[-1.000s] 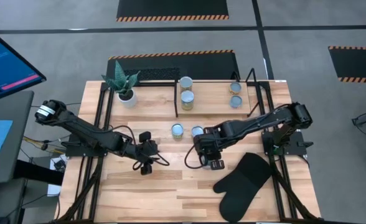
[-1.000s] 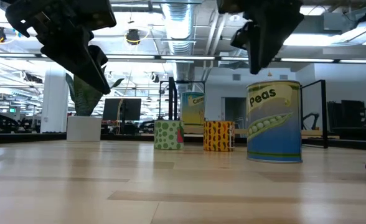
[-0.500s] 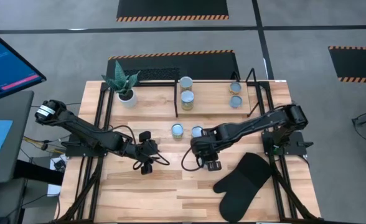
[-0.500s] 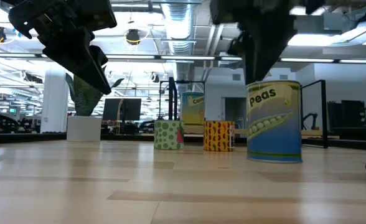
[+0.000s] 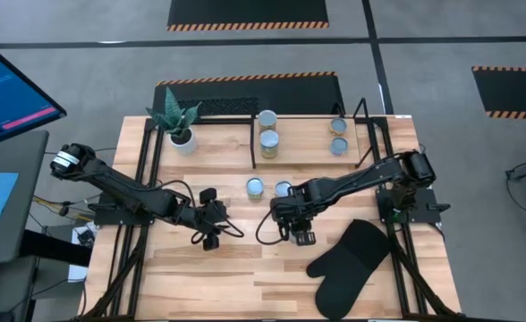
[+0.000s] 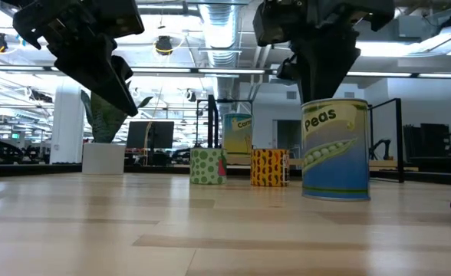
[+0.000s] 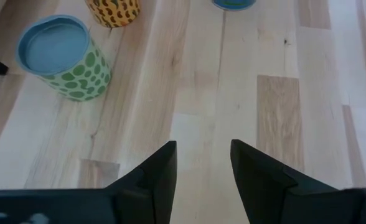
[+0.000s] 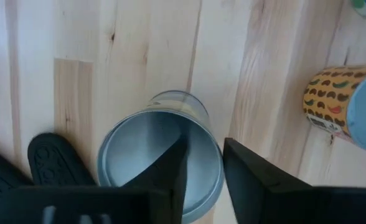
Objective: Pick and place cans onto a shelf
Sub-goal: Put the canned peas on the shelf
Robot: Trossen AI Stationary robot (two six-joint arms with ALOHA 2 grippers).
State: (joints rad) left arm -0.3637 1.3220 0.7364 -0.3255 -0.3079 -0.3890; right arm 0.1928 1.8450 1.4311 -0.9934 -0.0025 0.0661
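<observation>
Wood table [image 5: 245, 268]: cans [image 5: 255, 187], plant pot [image 5: 182, 140], black oven mitt [image 5: 348, 259], shelf [image 5: 308, 121].

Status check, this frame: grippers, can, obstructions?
Left gripper open, hovering idle. Right gripper down on peas can, not yet shelved. Oven mitt nearby, not blocking.

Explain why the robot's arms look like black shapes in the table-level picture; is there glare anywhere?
Low view: ceiling lights behind leave the right gripper, above the blue pea-label metal can, and the waiting left gripper as silhouettes. Right wrist view: the can's silvery top shows pale sheen. High view: soft shadows on the pale wooden table.
</observation>
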